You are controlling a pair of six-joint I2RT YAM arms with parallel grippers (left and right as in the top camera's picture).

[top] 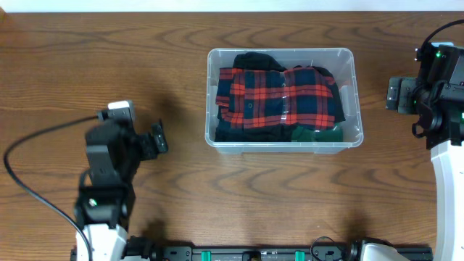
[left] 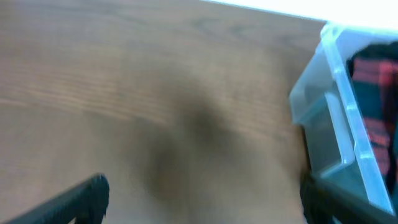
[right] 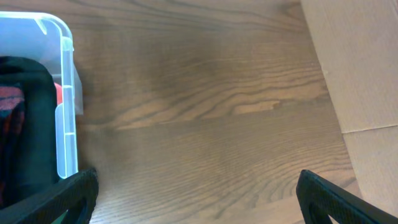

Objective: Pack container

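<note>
The clear plastic container (top: 353,80) stands at the middle right of the table. It holds a folded red and navy plaid shirt (top: 279,98), dark clothes and something green at its front right. My left gripper (top: 158,139) is open and empty over bare table, well left of the container. My right gripper (top: 396,94) is open and empty just right of the container. The left wrist view is blurred; it shows the container's corner (left: 339,74) and the open fingers (left: 202,202). The right wrist view shows the container's end (right: 65,106) and open fingers (right: 198,199) over bare wood.
A black cable (top: 40,141) hangs from my left arm above the table. A cardboard-coloured surface (right: 360,62) lies at the right in the right wrist view. A black rail (top: 275,252) runs along the front edge.
</note>
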